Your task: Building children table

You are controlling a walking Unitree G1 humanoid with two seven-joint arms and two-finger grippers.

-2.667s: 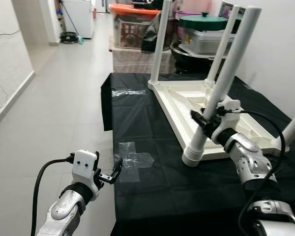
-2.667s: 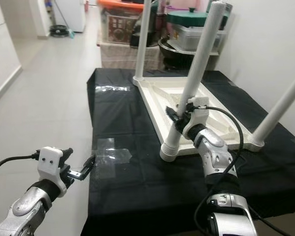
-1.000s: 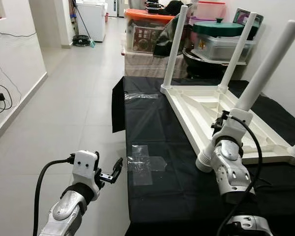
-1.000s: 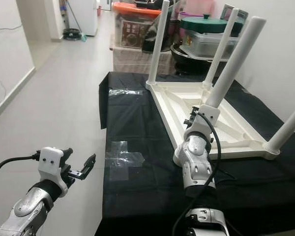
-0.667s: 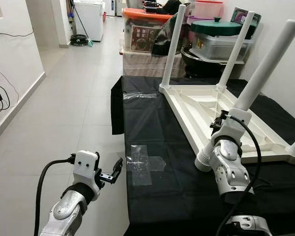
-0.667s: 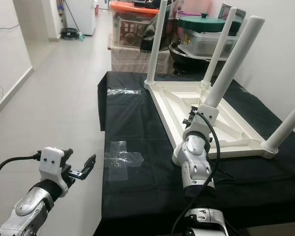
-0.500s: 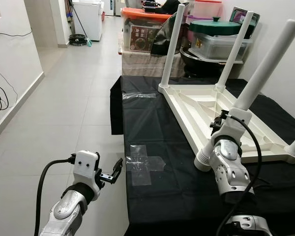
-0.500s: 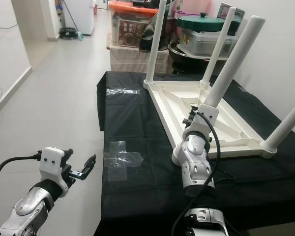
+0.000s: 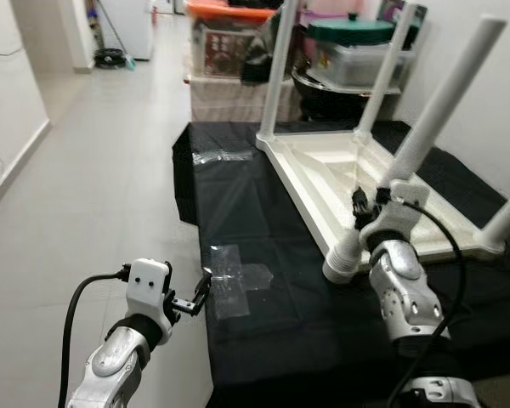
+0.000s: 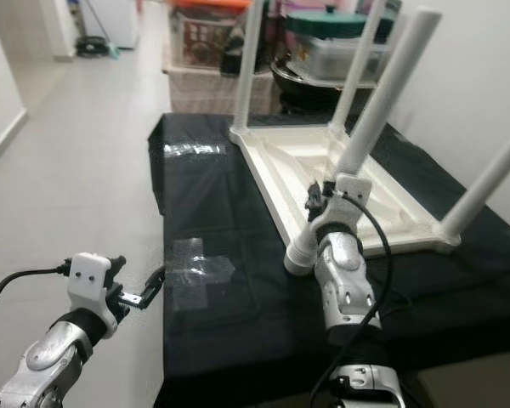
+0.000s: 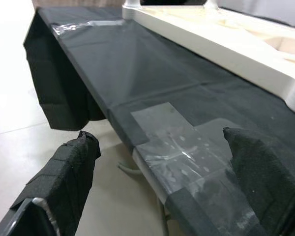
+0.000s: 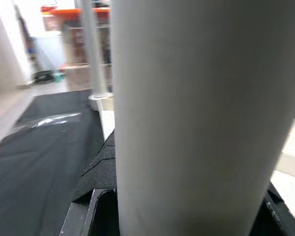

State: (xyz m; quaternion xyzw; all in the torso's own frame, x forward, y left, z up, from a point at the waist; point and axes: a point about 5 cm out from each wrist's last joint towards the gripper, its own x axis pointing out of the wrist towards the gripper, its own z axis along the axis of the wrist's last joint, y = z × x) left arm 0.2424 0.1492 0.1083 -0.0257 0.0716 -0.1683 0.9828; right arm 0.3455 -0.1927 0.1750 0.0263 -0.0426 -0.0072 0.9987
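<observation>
- Four white round plastic legs stand up from the white moulded plastic children's table (image 9: 348,170), which lies upside down on the black cloth-covered tabletop (image 9: 263,331).
- My right pincer (image 9: 376,201) is clenched on the near white tube leg (image 9: 429,115), low down, a little above its ribbed collar (image 9: 340,263) at the table's near corner. The right wrist view shows the smooth matt tube pressed between the black pads (image 12: 101,167).
- That leg leans visibly compared with the far leg (image 9: 276,72), so I judge the step in hand is seating or screwing this leg into its corner socket. I can't tell whether it is fully home.
- Next move, as I see it: keep the grip, twist or press the leg along its own axis until the collar sits flush, then let go. Side load could tip the light table or cross-thread the socket.
- My left pincer (image 9: 200,296) is released, fingers apart, empty, hovering just off the near-left edge of the tabletop, beside a cross-shaped patch of clear glossy tape (image 11: 187,147) stuck on the cloth.
- Table underside is ribbed with diagonal webs, hard and glossy; the cloth is thin, slightly shiny and creased, and drapes over the edge.
- Behind the tabletop: an orange-lidded storage box (image 9: 225,34) and a green-lidded container (image 9: 350,42).
</observation>
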